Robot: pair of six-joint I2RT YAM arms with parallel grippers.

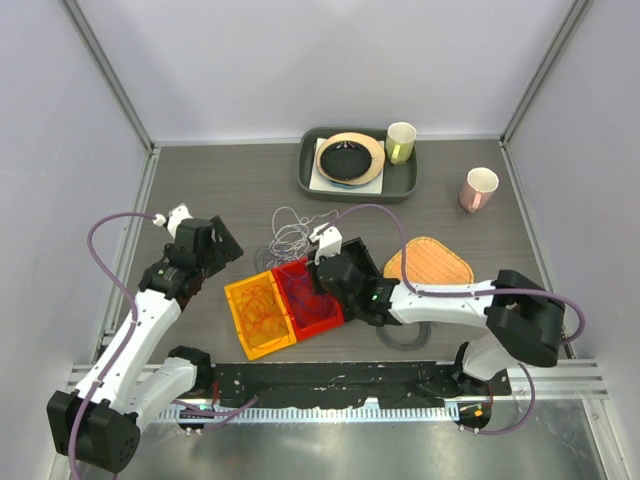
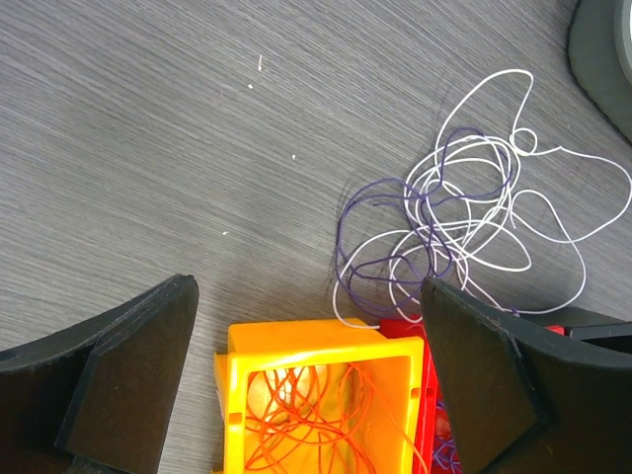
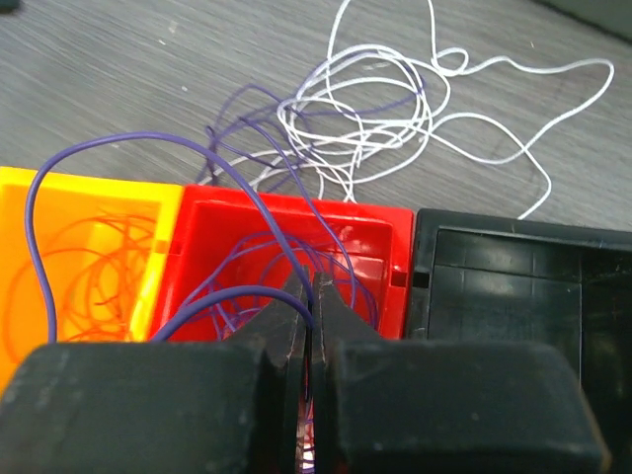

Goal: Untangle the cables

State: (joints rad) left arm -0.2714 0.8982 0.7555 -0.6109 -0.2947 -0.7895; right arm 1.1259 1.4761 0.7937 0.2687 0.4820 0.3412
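Right jaws: were seen clenched on the purple cable point(image 3: 128, 143), above the red bin point(image 3: 296, 209).
Left jaws: were seen released and spread wide, with nothing between them, held above the counter point(image 2: 148, 128) at the far edge of the orange bin point(image 2: 316, 348).
Purple cable: was strung from the clenched jaws in loops over the red and orange bins, and carried on to the far side into a tangle on the counter.
White cable point(image 2: 494, 94): was seen lying in loose loops on the counter just beyond the bins, interlaced with the purple one.
Orange cable point(image 2: 296, 410): was coiled inside the orange bin.
Bins: were set side by side, orange on the left, red in the middle, a black bin point(image 3: 513, 276) on the right.
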